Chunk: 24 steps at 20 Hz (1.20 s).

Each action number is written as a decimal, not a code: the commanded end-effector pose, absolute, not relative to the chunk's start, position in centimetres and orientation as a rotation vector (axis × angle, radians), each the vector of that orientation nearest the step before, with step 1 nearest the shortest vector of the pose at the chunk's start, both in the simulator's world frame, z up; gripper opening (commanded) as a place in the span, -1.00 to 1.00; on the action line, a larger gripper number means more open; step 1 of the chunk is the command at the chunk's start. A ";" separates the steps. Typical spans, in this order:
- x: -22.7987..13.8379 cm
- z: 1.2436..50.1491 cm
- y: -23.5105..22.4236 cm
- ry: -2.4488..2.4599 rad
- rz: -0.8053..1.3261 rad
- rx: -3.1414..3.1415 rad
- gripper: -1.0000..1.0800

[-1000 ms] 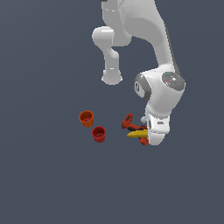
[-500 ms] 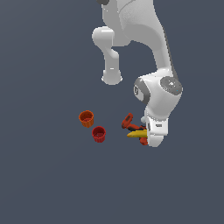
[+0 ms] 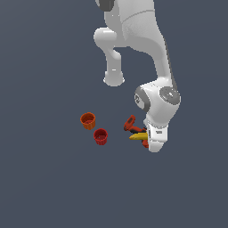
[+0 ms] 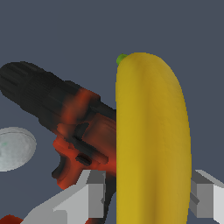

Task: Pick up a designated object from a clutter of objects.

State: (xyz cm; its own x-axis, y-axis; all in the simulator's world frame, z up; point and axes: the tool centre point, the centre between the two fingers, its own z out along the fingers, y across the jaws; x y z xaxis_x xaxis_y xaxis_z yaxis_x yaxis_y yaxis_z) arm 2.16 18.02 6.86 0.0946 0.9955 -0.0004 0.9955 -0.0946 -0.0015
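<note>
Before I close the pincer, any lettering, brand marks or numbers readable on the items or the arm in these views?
None: no readable text in either view.
Yellow curved banana: plain skin, no sticker.
Red-and-black power drill: no legible brand or label.
Orange cup and red cup: plain.
White arm and pincer: no markings visible.

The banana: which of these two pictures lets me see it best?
The wrist view: the banana fills it, yellow, standing between the gripper's two jaws beside the power drill. The exterior view shows only a small yellow tip beside the arm's white end.
</note>
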 end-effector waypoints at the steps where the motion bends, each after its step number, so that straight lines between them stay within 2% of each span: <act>1: 2.2 6.8 18.0 -2.114 0.000 -2.324 -1.00; 14: 2.3 7.4 17.8 -2.114 0.000 -2.324 -1.00; 24: 3.5 13.1 15.6 -2.115 0.000 -2.323 -1.00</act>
State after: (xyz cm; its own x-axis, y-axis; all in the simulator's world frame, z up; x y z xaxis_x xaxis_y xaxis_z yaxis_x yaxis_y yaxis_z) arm 3.18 16.04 11.75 0.0935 0.9956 -0.0005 0.9956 -0.0935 -0.0027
